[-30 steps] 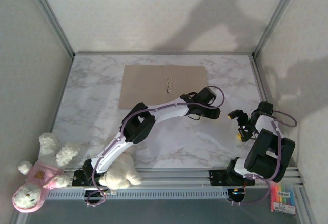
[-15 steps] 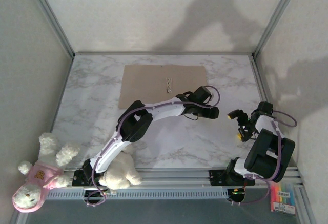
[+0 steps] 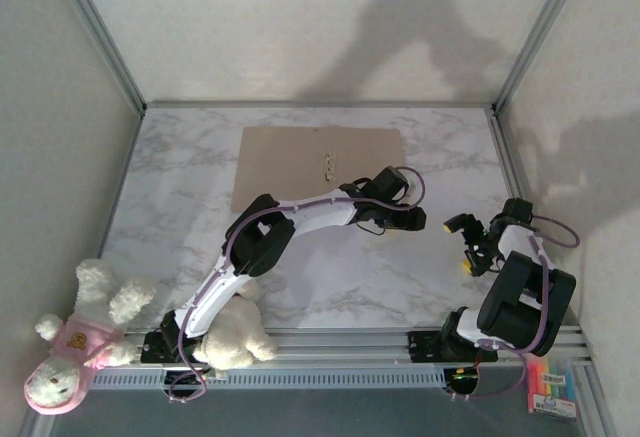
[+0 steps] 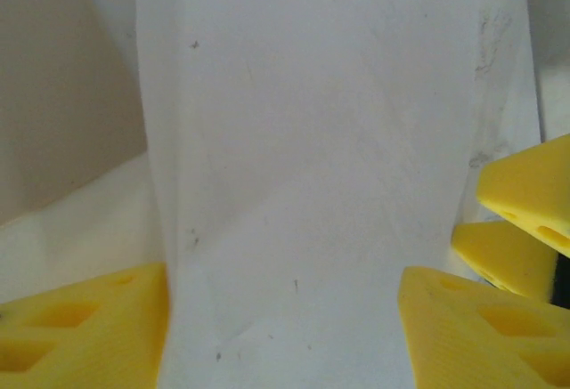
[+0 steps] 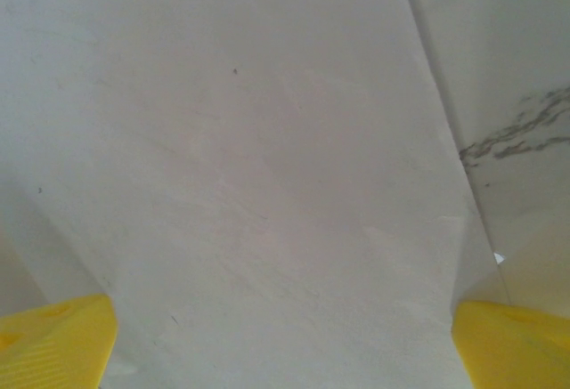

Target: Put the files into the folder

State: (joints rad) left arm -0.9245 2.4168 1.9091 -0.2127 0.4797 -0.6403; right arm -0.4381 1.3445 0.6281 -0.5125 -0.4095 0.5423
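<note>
The files (image 4: 312, 158) are hard to make out from above, because the white paper almost disappears against the pale marble tabletop (image 3: 180, 187). In the left wrist view a white sheet runs through the middle, and its near and far ends are cut off by the picture border. In the right wrist view the same kind of sheet (image 5: 249, 184) covers most of the picture, with grey-veined marble to its right.

The left gripper (image 4: 280, 336) has its yellow fingers wide apart and holds nothing; only the tips are visible, low over the paper. The right gripper (image 5: 283, 340) is also spread wide, with its tips cut off at the bottom corners. From above, the left gripper (image 3: 408, 219) is just near-right of the folder (image 3: 290, 162), and the right gripper (image 3: 458, 245) is near it, further right.

The folder lies open and flat at the far middle of the table. A small mark (image 3: 330, 164) on it is too small to read.

Two yellow wedges (image 4: 521, 198) at the right border of the left wrist view are cut off.

The pack of markers (image 3: 552, 387) at the near right has printing too small to read.
</note>
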